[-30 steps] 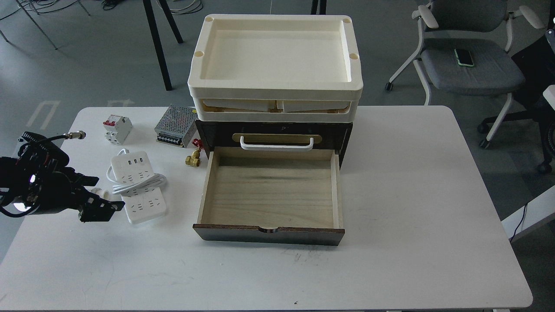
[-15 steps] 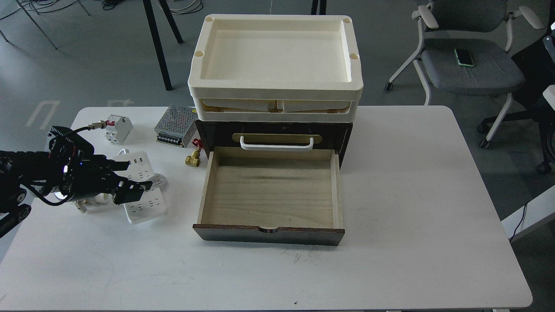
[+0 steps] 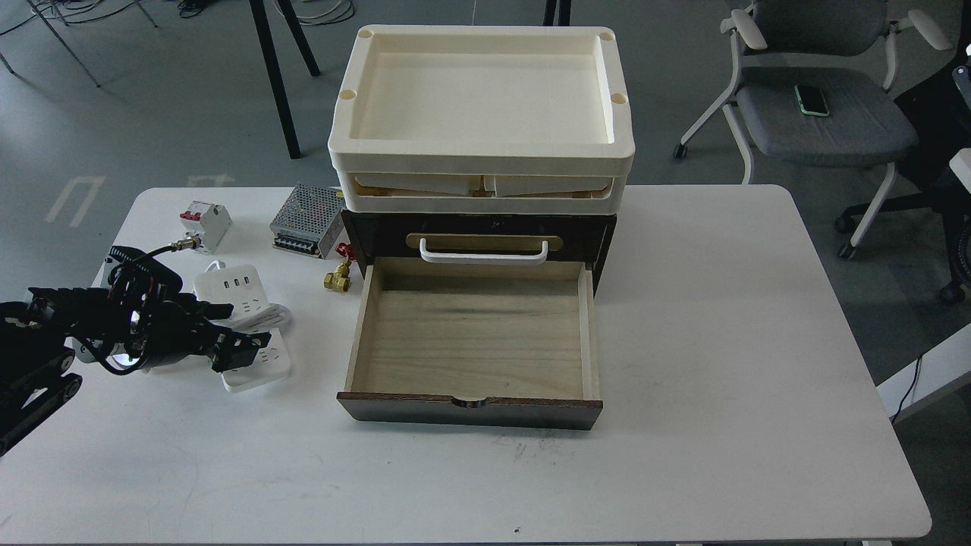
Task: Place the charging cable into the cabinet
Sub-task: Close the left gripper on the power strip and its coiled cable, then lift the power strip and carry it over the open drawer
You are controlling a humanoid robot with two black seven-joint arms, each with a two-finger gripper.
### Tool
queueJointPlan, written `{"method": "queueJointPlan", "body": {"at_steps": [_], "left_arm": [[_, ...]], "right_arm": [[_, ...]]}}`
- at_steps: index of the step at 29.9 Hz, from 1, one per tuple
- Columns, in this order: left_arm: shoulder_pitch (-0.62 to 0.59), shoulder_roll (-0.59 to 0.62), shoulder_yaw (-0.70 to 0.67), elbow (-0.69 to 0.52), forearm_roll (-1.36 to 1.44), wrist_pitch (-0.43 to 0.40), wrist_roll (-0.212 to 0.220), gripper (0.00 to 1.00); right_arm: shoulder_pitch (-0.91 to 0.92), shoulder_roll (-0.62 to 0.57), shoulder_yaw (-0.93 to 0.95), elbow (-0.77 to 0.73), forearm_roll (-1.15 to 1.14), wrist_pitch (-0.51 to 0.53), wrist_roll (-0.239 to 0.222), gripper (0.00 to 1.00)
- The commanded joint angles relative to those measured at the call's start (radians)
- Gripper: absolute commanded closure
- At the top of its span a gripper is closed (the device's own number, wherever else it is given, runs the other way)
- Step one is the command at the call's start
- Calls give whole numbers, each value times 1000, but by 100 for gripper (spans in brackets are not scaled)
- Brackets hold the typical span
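The charging cable is a flat white power strip with three USB ports, with its thick white cord bundled across its middle. It lies on the white table, left of the cabinet. The dark brown cabinet has its lower drawer pulled out, showing a bare pale wood interior. A white handle sits on the closed drawer above. My left gripper is low over the strip's middle, with its fingers apart on either side of the cord bundle. It covers the strip's left part. My right gripper is out of view.
Two stacked cream trays sit on top of the cabinet. A white-and-red circuit breaker, a perforated metal power-supply box and a small brass fitting lie behind the strip. A grey office chair stands beyond the table's right side.
My left arm has moved right from the table's left edge onto the power strip and dropped lower. The strip and the drawer have not moved.
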Motion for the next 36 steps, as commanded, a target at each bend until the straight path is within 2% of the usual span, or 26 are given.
{"method": "queueJointPlan", "body": {"at_steps": [1,6,8,11,13,17,19,26,29,36], "left_arm": [[3,-7,1,14,0,18,0,24],[1,-7,2,20,0,18,0,40],[4,-5,2,23,0,18,0,59],[3,-2,21,23,0,20,0,77],[3,-7,24,34,0,36,0,95],[-3,-10,25,69,0,90,0,99],[-5,-5,24,71,0,93,0,100],[-35,25,19,57,0,87,0,100],[-52,102,22,-16,0,78,0,100],[-57,341,22,-265,-236,50,0,100]], "right_arm": [[-1,0,0,0,0,0,6,0],[-1,1,-2,0,0,0,10,0],[-2,0,0,-1,0,0,12,0],[-8,0,0,-1,0,0,12,0],[-10,0,0,-1,0,0,12,0],[-18,0,1,0,0,0,17,0],[-18,0,4,0,0,0,30,0],[-30,-8,14,0,0,0,31,0],[-30,-11,15,-1,0,0,31,0],[-30,-17,15,-1,0,0,31,0]]}}
